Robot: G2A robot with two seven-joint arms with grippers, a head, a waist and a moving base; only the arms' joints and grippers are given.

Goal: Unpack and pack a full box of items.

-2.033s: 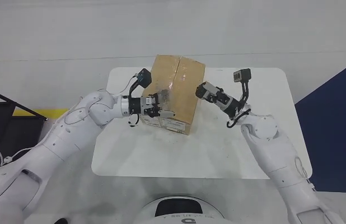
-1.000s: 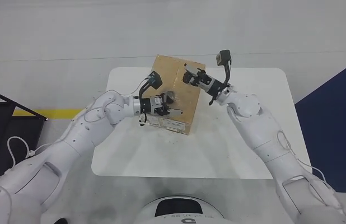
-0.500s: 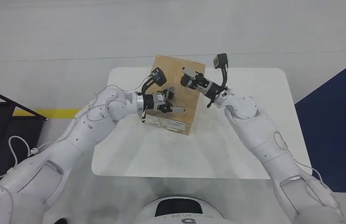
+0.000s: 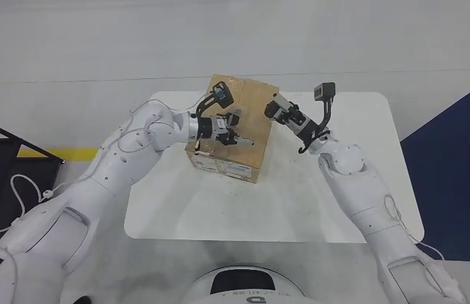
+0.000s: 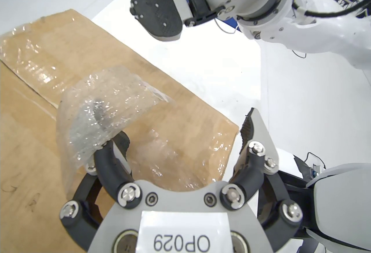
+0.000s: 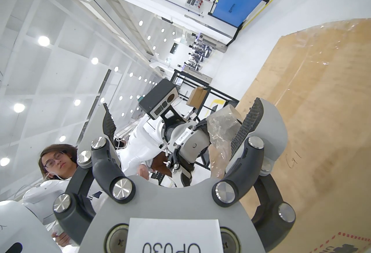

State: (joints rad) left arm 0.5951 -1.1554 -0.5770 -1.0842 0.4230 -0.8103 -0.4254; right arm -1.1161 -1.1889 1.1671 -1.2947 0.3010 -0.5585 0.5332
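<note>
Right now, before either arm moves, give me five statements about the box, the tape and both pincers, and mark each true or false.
1. The box has its flaps standing open. False: they lie flat and shut.
2. The left pincer is open over the box top. True.
3. Crumpled clear tape clings to one side of the left pincer. True.
4. The right pincer is shut on the tape. False: it is open, holds nothing and sits at the box's edge.
5. The box stands on the floor. False: it stands on the white table.
</note>
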